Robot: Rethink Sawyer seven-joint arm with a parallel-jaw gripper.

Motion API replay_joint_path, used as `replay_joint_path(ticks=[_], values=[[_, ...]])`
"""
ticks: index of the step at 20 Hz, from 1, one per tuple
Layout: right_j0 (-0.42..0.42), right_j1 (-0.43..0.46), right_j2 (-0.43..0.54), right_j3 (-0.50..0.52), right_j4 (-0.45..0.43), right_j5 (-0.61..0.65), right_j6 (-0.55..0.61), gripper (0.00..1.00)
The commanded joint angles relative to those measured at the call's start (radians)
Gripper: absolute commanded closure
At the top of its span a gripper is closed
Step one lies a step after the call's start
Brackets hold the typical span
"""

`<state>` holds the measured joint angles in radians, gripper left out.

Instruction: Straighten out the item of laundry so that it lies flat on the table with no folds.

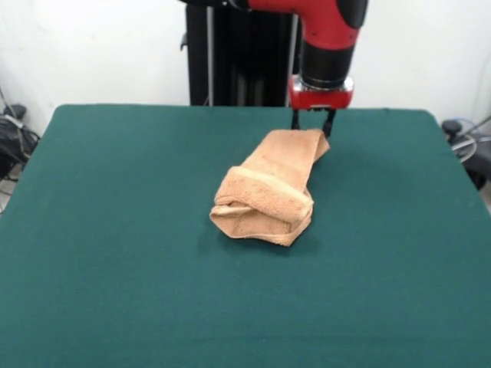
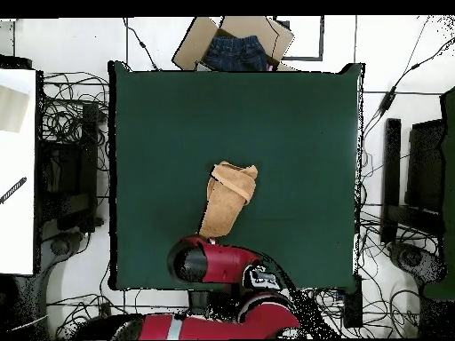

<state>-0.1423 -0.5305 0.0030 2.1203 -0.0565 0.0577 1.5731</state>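
Towel (image 1: pixel 270 188) is bunched into long folded roll near middle of table (image 1: pixel 115 230), narrow end pointed toward robot. Gripper (image 1: pixel 313 121) is held just above that end, fingers (image 1: pixel 295 120) apart, nothing gripped. Risks judged: several layers caught together, so folds are dragged along; single layer pinched thinly, so it slips free.

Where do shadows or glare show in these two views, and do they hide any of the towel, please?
Front view: soft, even light, a faint shadow under the towel at its near end, no glare on the table. Overhead view: the arm covers the gripper and the towel's end nearest the base; the felt looks evenly lit.
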Motion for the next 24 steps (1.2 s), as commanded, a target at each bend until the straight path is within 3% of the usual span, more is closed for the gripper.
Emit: replay_joint_path(ticks=[1,17,21,24], values=[[-0.011,-0.033,0.078,-0.098,0.028,0.139,0.114,0.00],[-0.064,-0.046,0.127,-0.088,0.010,0.134,0.116,0.00],[-0.032,0.019,0.089,-0.159,0.000,0.070,0.122,0.00],[-0.022,0.033,0.075,-0.222,-0.006,0.105,0.095,0.00]])
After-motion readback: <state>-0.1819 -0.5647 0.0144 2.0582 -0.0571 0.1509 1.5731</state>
